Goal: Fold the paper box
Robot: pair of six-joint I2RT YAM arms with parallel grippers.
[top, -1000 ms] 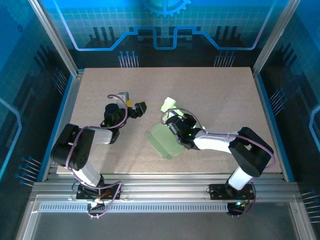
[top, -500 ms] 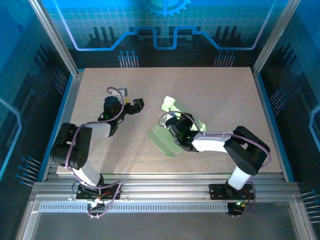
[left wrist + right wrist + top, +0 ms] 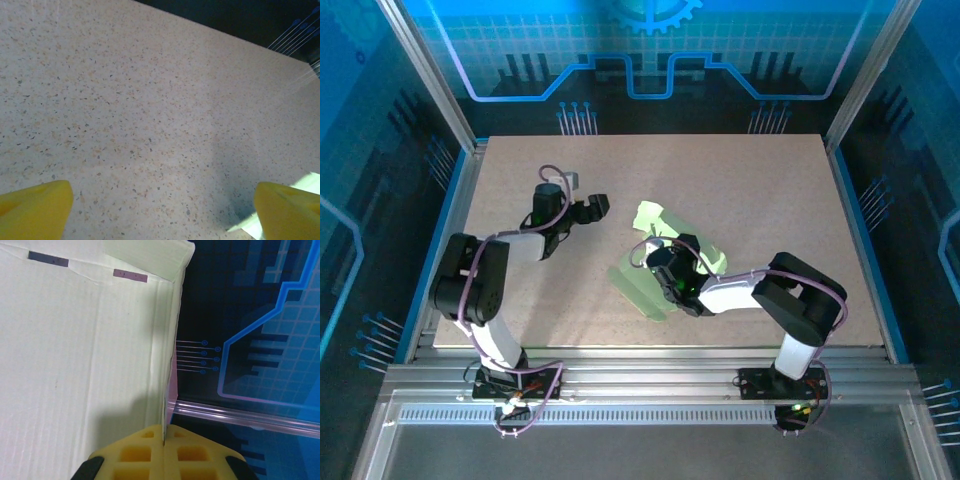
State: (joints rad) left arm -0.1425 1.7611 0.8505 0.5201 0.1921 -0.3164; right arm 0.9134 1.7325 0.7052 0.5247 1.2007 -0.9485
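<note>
Closest to my right wrist camera, my right gripper [image 3: 163, 440] was pinched tight on the edge of the paper box [image 3: 85, 365]. My yellow pads [image 3: 137, 455] met with only the thin card between them. The pale green card spread out toward 10 o'clock. Two small purple marks [image 3: 131, 274] sat near its far edge. Past the card, at 3 o'clock, I saw a metal rail [image 3: 240, 412], and behind that the blue wall [image 3: 260, 315]. The card hid the table from this camera.

My left wrist camera saw other things. My left gripper [image 3: 160, 212] was spread wide, with one yellow fingertip [image 3: 35, 205] at 7 o'clock and the other at 5 o'clock. Nothing was between them but the speckled table [image 3: 150, 100]. A pale strip showed at 4 o'clock, and I could not tell what it was.

From the top camera I could see both grippers at once. The paper box [image 3: 638, 283] lay near the middle of the table [image 3: 750, 190], with one flap sticking out at 12 o'clock. My right gripper [image 3: 665, 262] was on top of it, so part of the card was hidden. My left gripper [image 3: 595, 208] was at 10 o'clock from the box, apart from it.
</note>
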